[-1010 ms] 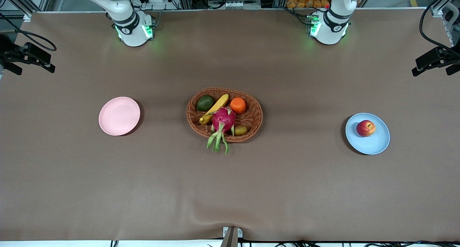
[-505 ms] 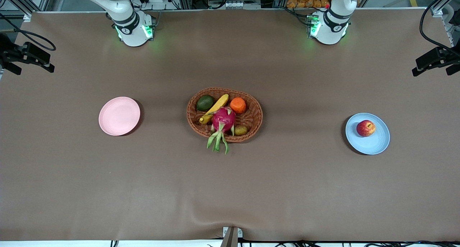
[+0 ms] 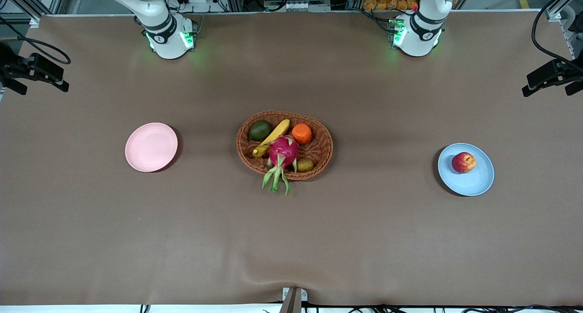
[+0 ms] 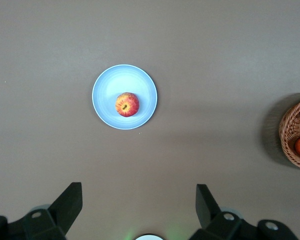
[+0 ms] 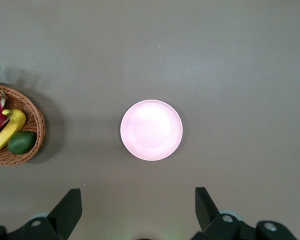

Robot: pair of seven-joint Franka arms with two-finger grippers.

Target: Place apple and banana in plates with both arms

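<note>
Front view shows the long curved yellow banana lying in the oval brown wicker basket at the middle of the desk, tucked between the dark green avocado and the plain orange round fruit, with the magenta dragon fruit pressed against its nearer side. The small red apple with yellowish patches already sits on the light blue round plate toward the left arm's end, so I judge the banana is the step left, bound for the bare pale pink round plate toward the right arm's end. The right gripper hangs high over that pink plate with its jaws spread wide and holding nothing; the left gripper hangs the same way over the blue plate, wide and empty, and I would leave that arm waiting. For a clean pick I would bring the right arm across to the basket, turn the wrist so the jaws straddle the banana across its width, and come down on the upper half near the avocado, where the dragon fruit crowds it least. Lift straight up before travelling, or the neighbours may roll. The smooth curved skin could slip, so I would grip near the middle.
</note>
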